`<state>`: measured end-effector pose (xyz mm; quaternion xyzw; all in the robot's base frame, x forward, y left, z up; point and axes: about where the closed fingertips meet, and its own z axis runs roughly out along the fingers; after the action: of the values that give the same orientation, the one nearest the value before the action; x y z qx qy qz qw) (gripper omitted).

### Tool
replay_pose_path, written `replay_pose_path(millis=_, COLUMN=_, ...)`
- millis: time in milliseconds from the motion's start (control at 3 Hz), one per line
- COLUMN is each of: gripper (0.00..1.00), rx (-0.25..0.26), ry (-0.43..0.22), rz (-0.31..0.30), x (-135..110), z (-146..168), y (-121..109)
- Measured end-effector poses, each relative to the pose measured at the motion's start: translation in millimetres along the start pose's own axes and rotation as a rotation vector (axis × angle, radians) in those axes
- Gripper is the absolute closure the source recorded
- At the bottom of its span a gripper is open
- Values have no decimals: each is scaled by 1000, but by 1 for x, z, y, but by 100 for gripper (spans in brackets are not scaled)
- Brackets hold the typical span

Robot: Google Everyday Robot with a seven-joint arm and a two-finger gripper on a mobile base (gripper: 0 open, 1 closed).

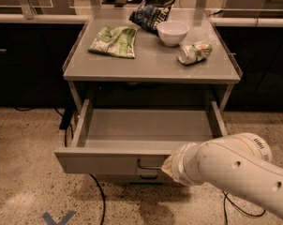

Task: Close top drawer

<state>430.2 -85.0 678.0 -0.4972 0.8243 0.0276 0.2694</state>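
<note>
By the thin dark handle (147, 167) on the flat grey metal front of the open top drawer (99, 163) sits the end effector (167, 168); its grip I cannot tell

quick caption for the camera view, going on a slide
Top drawer pulled wide open beneath the cluttered table, the robot's gripper at its front panel beside the wire handle.

Warm, fairly dim light falls from above onto the bench (151, 67), giving its grey top a soft sheen. Deep shadow fills the space beneath it. The gripper (167, 167), at the top drawer (108, 162) front, looks dull beside the brightly lit arm (226, 168).
</note>
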Motion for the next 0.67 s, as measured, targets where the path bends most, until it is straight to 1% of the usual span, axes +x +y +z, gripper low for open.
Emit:
replay_pose_path(millis=333, gripper=100, rx=36, ry=-49, rz=45, x=-7, z=10, y=-19)
replay_pose_path(millis=667, gripper=100, rx=36, ry=-53, rz=48, x=-6, z=10, y=-20)
